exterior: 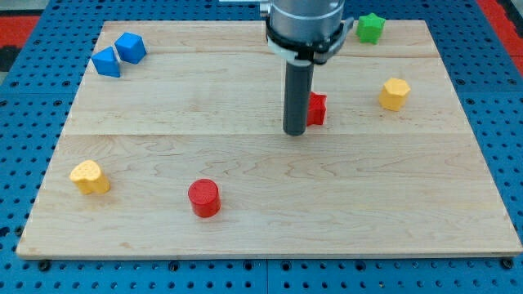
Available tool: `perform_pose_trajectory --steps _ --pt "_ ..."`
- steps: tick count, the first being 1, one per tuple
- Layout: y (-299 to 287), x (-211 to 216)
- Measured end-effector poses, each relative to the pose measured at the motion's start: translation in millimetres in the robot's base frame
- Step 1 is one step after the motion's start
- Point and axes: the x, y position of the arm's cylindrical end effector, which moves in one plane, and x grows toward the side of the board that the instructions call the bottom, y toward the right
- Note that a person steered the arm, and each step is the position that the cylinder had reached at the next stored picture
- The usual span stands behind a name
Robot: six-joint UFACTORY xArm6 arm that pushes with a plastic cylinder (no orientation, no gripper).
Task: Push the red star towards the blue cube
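Note:
The red star (pixel 316 109) lies right of the board's middle, partly hidden behind my dark rod. My tip (pixel 294 131) rests on the board just left of and slightly below the star, touching or nearly touching it. The blue cube (pixel 131 47) sits at the view's top left, with a second blue block (pixel 106 62) of unclear shape touching its lower left side.
A green star (pixel 370 28) is at the top right. A yellow hexagonal block (pixel 394 93) is right of the red star. A red cylinder (pixel 203 198) stands lower middle-left. A yellow block (pixel 90 176) lies at the left. The wooden board (pixel 261 237) lies on a blue pegboard.

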Motion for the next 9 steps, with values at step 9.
perform_pose_trajectory --steps 9 --pt "-14 -209"
